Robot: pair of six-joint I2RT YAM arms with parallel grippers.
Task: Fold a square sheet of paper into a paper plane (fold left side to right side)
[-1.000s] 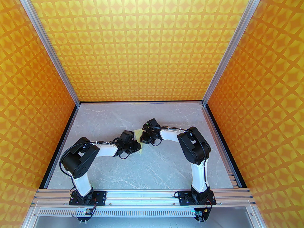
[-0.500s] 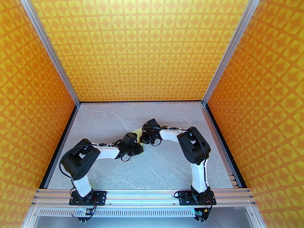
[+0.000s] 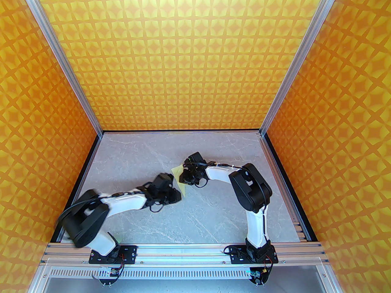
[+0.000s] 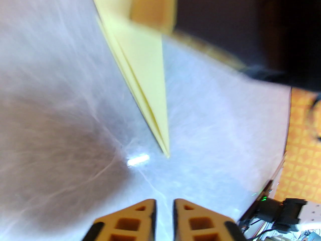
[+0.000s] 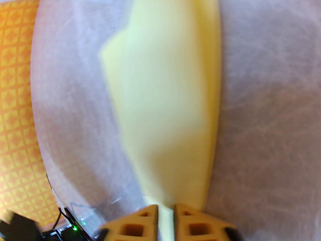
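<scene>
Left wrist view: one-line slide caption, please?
Slim folded pale yellow paper plane on grey marble table, tip pointing toward the empty left gripper.

Thin matt paper on the paper plane (image 4: 148,84), crisply creased. Smooth marble-look surface (image 3: 183,218) with a faint sheen. Matt orange plastic on the left hand (image 4: 164,206).

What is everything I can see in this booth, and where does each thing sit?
paper plane: one, pale yellow, flat on the table between the two claws
table: one, grey marbled, floor of the booth
walls: three, orange with a yellow pattern, back and both sides
frame rails: several, silver metal, near edge and corners
left arm: one, white and black, near left
right arm: one, white and black, near right
left claw: one, orange fingers slightly apart, just short of the plane's tip
right claw: one, orange fingers, over the plane; grip unclear
</scene>
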